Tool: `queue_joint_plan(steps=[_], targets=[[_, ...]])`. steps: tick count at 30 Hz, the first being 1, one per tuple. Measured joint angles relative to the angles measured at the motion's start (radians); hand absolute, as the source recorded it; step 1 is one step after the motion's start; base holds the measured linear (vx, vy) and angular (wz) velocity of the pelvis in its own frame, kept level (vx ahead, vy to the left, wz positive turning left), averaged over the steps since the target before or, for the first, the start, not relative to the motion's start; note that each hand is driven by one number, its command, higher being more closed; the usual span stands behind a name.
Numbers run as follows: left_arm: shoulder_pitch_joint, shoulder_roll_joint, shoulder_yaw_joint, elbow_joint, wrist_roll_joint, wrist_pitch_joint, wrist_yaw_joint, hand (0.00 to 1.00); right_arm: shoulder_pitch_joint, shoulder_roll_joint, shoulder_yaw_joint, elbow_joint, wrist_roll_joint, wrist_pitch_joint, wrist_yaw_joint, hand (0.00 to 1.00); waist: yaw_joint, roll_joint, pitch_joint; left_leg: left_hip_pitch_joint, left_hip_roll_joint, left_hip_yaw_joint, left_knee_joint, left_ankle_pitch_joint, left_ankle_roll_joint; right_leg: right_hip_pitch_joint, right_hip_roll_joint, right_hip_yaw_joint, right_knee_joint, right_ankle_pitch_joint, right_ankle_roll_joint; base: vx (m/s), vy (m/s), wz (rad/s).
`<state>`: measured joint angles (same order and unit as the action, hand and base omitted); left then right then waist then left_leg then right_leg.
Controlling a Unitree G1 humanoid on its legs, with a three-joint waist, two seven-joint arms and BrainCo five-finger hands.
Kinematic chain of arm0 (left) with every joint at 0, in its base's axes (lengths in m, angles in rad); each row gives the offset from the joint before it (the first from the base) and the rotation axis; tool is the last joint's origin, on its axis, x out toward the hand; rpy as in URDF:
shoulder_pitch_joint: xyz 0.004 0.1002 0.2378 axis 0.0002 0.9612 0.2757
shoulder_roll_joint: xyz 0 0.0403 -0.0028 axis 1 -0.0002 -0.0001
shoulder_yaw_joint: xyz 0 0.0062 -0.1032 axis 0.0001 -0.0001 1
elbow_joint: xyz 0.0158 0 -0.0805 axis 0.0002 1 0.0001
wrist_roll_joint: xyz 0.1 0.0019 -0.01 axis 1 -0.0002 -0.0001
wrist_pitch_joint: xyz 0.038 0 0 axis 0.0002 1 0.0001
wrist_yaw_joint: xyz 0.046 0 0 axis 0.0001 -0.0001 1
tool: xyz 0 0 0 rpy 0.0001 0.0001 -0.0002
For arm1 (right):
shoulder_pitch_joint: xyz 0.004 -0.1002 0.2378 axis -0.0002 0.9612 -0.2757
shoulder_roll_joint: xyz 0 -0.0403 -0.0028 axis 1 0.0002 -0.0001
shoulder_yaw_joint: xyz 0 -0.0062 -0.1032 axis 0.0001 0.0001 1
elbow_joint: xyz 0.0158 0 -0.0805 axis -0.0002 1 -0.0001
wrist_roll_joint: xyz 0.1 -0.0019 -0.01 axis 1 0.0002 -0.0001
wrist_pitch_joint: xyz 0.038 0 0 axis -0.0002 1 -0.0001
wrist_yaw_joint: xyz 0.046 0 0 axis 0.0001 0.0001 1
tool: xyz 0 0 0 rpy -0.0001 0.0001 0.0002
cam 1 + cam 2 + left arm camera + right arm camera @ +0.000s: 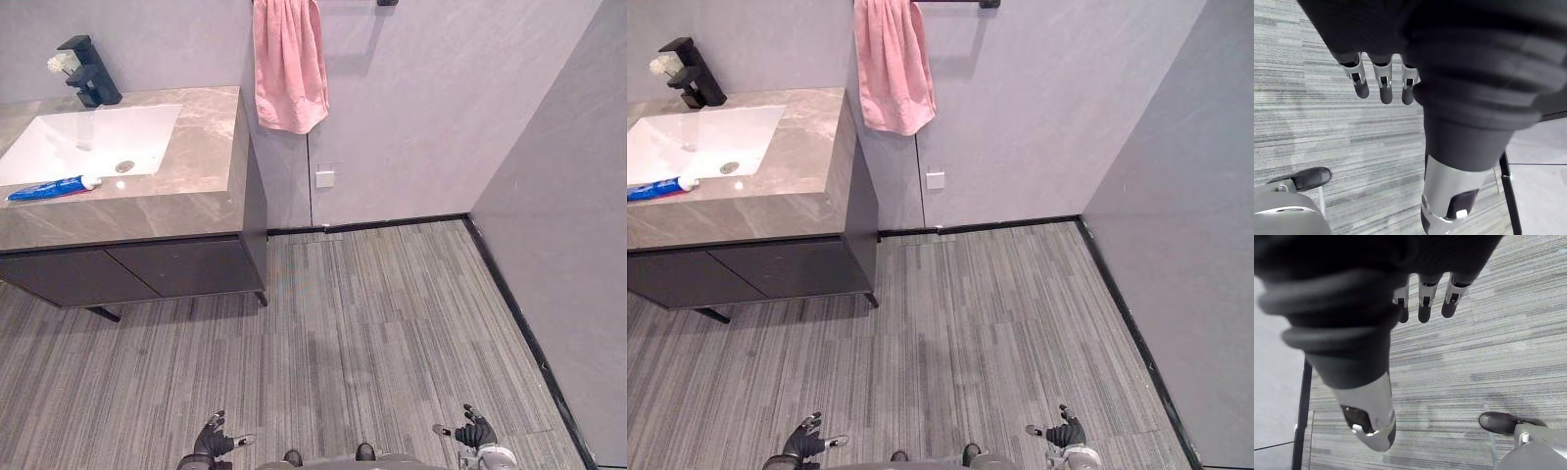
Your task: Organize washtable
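Washtable sits at the upper left of the head views: marble surface (pixel 201 181) on a dark cabinet (pixel 147 269), white sink (pixel 93 137) set into it. Black faucet (pixel 90 70) stands at the back edge of the sink, with a small white item (pixel 62 63) touching its left side (can't tell what it is). Blue toothpaste tube (pixel 51 188) lies flat across the sink's front rim, white cap end pointing right. Pink towel (pixel 289 64) hangs from a dark wall bar (pixel 955 3) just right of the surface, and a white wall plate (pixel 324 178) is below it.

Left hand (pixel 210 441) and right hand (pixel 476 432) hang low over the grey plank floor (pixel 392 313), well apart from the washtable. Wrist views show both with fingers straight and relaxed, spread loosely, holding nothing, only floor past the fingertips.
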<state>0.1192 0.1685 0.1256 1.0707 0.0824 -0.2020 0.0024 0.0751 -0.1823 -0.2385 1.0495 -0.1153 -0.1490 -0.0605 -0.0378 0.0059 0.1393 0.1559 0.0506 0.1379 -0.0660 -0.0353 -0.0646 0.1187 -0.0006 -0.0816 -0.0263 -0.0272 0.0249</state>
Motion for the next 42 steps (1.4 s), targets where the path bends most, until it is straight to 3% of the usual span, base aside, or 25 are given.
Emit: queue_joint_plan(steps=[30,36,40,42], targets=[[-0.001,0.000,0.000,0.000,-0.001,0.002,-0.001,0.00,0.019,0.005,-0.037,0.001,0.009,0.004,0.001,0.00,0.003,0.001,-0.001,-0.001,0.003,0.063,-0.005,-0.004,0.005,-0.005,0.009,0.059,-0.047,0.034,-0.002,-0.01,-0.011,-0.05],[-0.011,0.000,0.000,-0.001,-0.002,0.002,0.000,0.00,0.002,0.004,-0.037,-0.004,0.010,0.005,0.002,0.00,0.024,0.002,-0.003,-0.058,0.019,0.135,0.054,-0.058,0.025,-0.074,0.021,0.127,-0.028,0.032,-0.004,0.00,-0.023,-0.38],[-0.025,0.000,-0.001,-0.006,-0.002,0.003,-0.001,0.00,-0.019,0.002,-0.038,-0.008,0.027,0.011,0.004,0.00,0.023,0.011,-0.002,-0.098,0.024,0.171,0.139,-0.128,0.034,-0.172,0.021,0.165,0.139,-0.061,0.014,0.08,0.032,-0.28],[-0.033,0.001,-0.003,-0.022,-0.003,0.002,-0.001,0.00,-0.017,0.002,-0.038,-0.014,0.030,0.019,0.009,0.00,0.022,0.010,-0.002,-0.093,0.010,0.175,0.191,-0.178,0.045,-0.240,0.002,0.163,0.332,-0.151,0.060,0.17,0.081,-0.15]])
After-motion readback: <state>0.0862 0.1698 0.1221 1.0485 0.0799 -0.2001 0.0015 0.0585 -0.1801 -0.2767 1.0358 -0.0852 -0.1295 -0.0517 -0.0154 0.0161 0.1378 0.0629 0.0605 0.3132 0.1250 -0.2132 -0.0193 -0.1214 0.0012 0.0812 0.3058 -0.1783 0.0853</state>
